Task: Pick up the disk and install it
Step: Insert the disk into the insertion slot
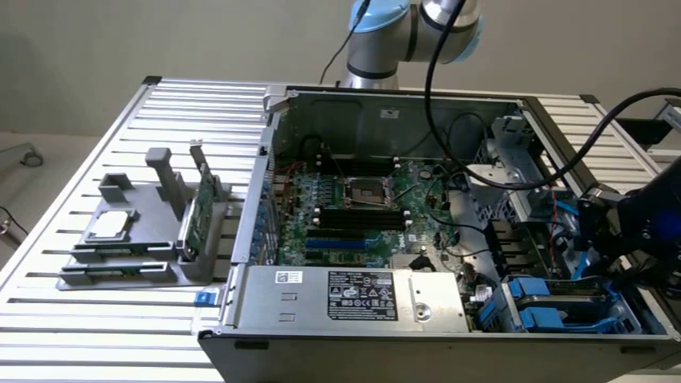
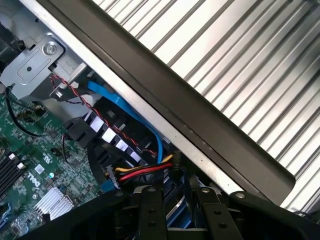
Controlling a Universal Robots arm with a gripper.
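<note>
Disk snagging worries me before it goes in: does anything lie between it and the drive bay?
Probably yes. No disk is seen in the part-open gripper, and right ahead of it a red, yellow and black cable bundle and a blue cable cross beside the case wall. Whether they block the drive bay is unclear.

Plain beige wall (image 1: 213, 40) behind, pale floor (image 1: 48, 179) on the exterior view's left, ribbed metal table (image 1: 107, 335) under everything, soft even light.

open computer case (image 1: 383, 100): motherboard (image 1: 352, 219), power supply (image 1: 352, 295) inside | grey stand (image 1: 127, 267): 1 upright green card (image 1: 202, 211), probably 1 chip (image 1: 112, 226) | slatted table (image 1: 107, 335)
</note>
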